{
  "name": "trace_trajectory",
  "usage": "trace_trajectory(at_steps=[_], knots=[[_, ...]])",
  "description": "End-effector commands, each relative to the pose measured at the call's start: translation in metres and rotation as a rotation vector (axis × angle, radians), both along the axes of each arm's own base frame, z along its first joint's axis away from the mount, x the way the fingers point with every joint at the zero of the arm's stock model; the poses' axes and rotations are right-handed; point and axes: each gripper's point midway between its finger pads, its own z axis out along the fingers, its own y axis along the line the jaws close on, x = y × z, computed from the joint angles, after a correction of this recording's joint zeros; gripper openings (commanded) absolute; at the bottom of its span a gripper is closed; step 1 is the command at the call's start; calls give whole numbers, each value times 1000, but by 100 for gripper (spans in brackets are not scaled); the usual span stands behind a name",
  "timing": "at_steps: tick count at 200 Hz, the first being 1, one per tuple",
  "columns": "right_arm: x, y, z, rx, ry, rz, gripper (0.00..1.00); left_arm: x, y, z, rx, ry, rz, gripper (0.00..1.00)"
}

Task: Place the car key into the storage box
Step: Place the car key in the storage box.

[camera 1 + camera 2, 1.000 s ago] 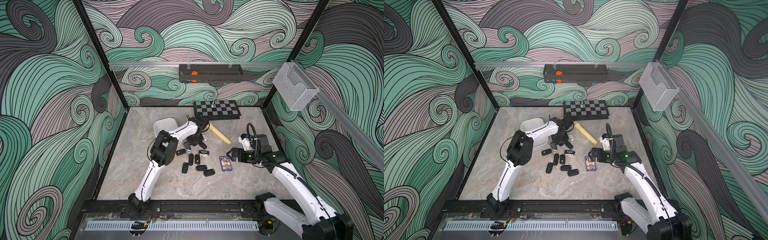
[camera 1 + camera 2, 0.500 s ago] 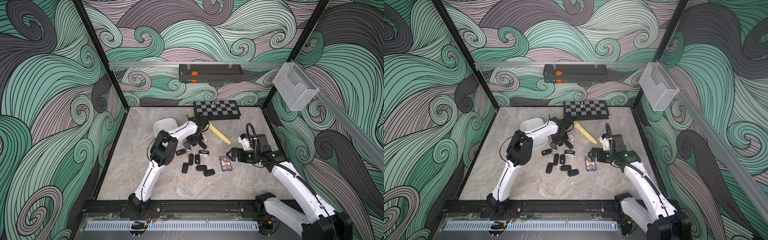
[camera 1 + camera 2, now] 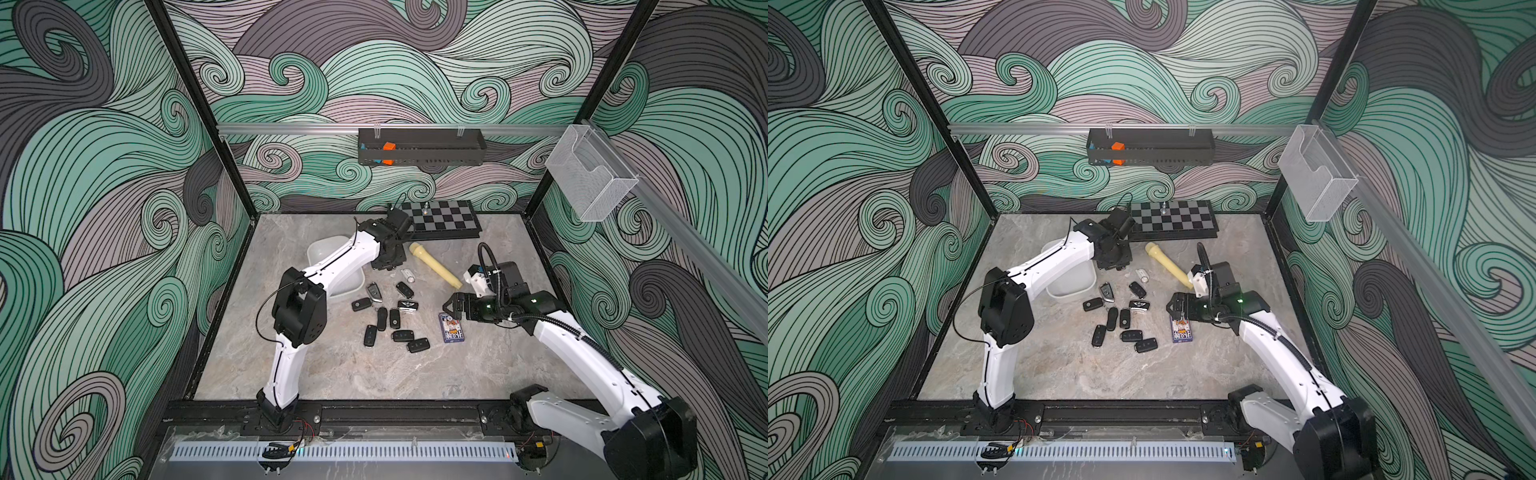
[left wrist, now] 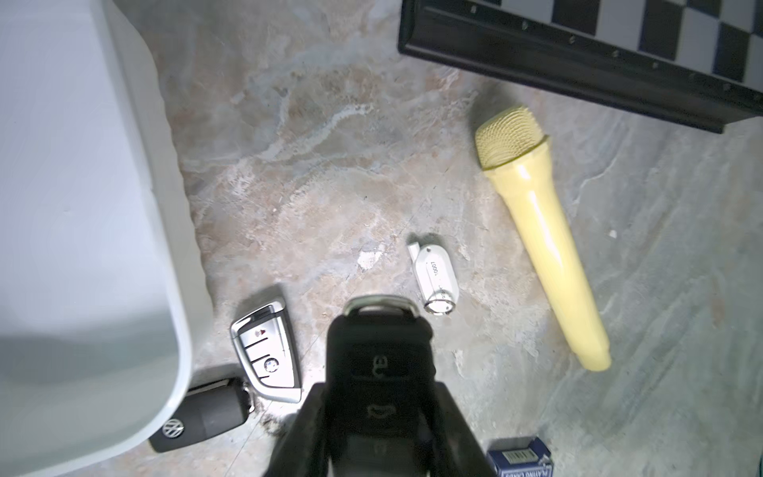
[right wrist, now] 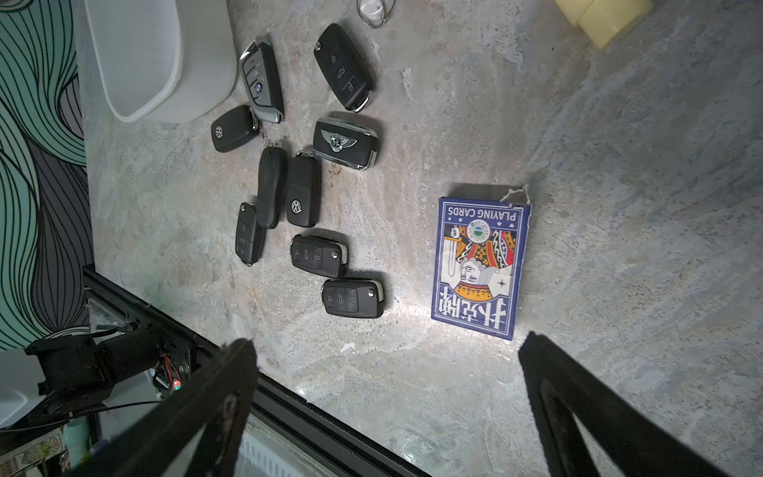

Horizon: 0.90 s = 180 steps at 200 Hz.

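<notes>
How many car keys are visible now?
10. Nine car keys lie on the table between the storage box and the playing cards box; one car key is gripped in the left end effector. Others may hide under the left arm.

Robot lab test cell, folks: black frame posts (image 3: 197,104) and swirl-printed walls (image 3: 104,187) box in a marble-look tabletop (image 3: 353,374). The white left arm (image 3: 338,264) and right arm (image 3: 575,353) are bolted to the front rail (image 3: 395,415).

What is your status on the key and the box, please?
Left gripper shut on black key; right gripper open by card pack. Key not yet in box, close beside. Nothing blocking.
</notes>
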Motion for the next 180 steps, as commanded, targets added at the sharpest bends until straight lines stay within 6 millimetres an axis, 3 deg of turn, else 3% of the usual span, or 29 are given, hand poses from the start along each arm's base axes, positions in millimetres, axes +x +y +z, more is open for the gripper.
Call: trace_trajectory(at_steps=[1, 40, 85, 125, 180], knots=[[8, 11, 9, 9, -11, 1, 99, 3, 24, 21, 39, -61, -31, 27], [13, 27, 8, 3, 3, 48, 99, 3, 77, 36, 128, -109, -17, 27], [16, 37, 1, -13, 25, 75, 99, 4, 140, 22, 207, -66, 46, 27], [15, 38, -3, -26, 29, 81, 99, 19, 167, 6, 253, -51, 41, 27], [14, 38, -4, -25, 33, 85, 99, 43, 202, -41, 260, 62, 81, 27]])
